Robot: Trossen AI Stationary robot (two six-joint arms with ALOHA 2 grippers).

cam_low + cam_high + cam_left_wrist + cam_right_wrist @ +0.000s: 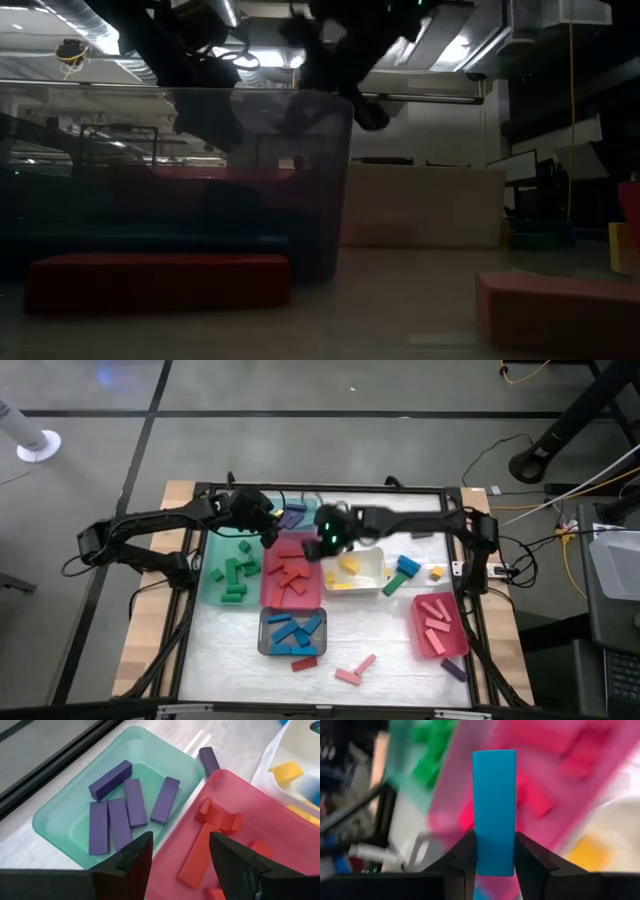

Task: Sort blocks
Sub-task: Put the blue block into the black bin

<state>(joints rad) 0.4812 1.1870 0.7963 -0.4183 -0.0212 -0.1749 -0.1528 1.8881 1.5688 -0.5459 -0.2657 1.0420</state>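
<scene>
My right gripper [325,542] hangs over the far end of the red tray [290,598] and is shut on a blue bar [494,805]. My left gripper [266,526] is open and empty, above the border between a teal tray [60,815] of purple bars [135,802] and the red tray [280,825] of red blocks [197,855]. Green blocks [234,572] lie in a green tray, yellow ones [349,568] in a white tray, blue ones [293,632] in a grey tray, and pink ones [437,622] in a pink tray. My right gripper pinches the blue bar by its near end [495,857] between the two fingers [465,857]. The fingers lie along the bar, which sticks straight out ahead of them. It is lifted clear over the red tray.
Loose on the white mat lie a blue and a green block [403,574], a yellow cube [437,572], a pink T-shaped piece [355,672], a red bar [304,662] and a purple bar [453,668]. One purple bar [209,759] lies beside the teal tray. The two grippers are close together.
</scene>
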